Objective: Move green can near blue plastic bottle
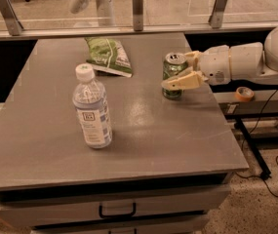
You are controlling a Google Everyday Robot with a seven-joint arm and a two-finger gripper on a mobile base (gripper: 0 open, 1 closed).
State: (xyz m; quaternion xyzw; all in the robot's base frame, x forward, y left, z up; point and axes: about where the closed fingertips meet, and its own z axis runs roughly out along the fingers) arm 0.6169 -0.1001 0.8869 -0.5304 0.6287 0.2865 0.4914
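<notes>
The green can (pixel 170 72) stands upright on the gray table (pixel 143 140), on the right side toward the far edge. The end effector (pixel 178 71) reaches in from the right on a white arm (pixel 241 62) and is open, its 2 tan fingers (pixel 183 80) set apart with the can between them. 1 finger crosses the near face of the can at about mid-height, and the other shows at the far right of the can's rim. Whether either finger presses on the metal cannot be told, and the can's base sits on the table.

The blue plastic bottle (pixel 92 108) stands upright, well apart from the can, to the left and nearer the front edge, its white cap on. The tabletop between can and bottle is bare gray surface.

A flat green snack bag (pixel 108 56) lies at the far side of the table, left of the can and farther back than the bottle, touching neither. Off the table to the right, a roll of orange tape (pixel 245 93) sits on a lower ledge under the arm. A drawer with a dark handle (pixel 117 211) runs below the table's front edge.
</notes>
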